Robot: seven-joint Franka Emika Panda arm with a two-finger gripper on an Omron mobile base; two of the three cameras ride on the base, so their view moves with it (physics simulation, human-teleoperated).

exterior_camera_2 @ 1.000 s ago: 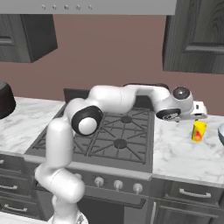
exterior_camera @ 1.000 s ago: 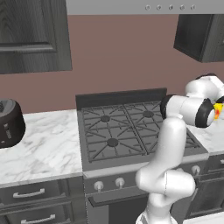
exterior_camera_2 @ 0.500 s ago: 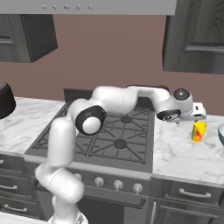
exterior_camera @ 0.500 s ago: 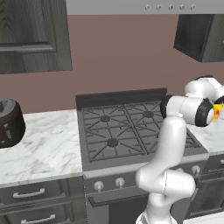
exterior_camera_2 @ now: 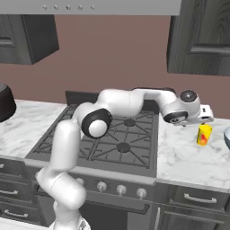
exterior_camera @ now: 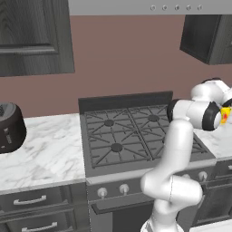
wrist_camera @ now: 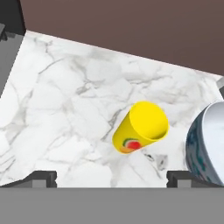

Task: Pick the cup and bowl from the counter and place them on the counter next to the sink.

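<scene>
The yellow cup [wrist_camera: 142, 127] with its red-orange mark stands upright on the white marble counter [wrist_camera: 65, 96], right of the stove. My gripper [wrist_camera: 113, 179] hovers above it, open, with the fingertips [wrist_camera: 41, 177] wide apart and nothing between them. From the right base view the cup [exterior_camera_2: 204, 134] sits just below my gripper [exterior_camera_2: 204, 120]. The pale grey-blue bowl [wrist_camera: 208, 144] lies close to the cup's right, also at the frame edge as the bowl [exterior_camera_2: 227, 137]. In the left base view the cup [exterior_camera: 225, 115] peeks out behind my arm. The sink is out of view.
The dark gas stove [exterior_camera_2: 121, 139] lies left of the cup's stretch of counter [exterior_camera_2: 179, 157]. A dark round appliance [exterior_camera: 9, 127] stands on the counter left of the stove. Dark wall cabinets [exterior_camera_2: 200, 36] hang above the counter.
My hand has crept a little to the right and down, closer over the cup. The jaws have stayed wide apart, and cup and bowl have not moved.
</scene>
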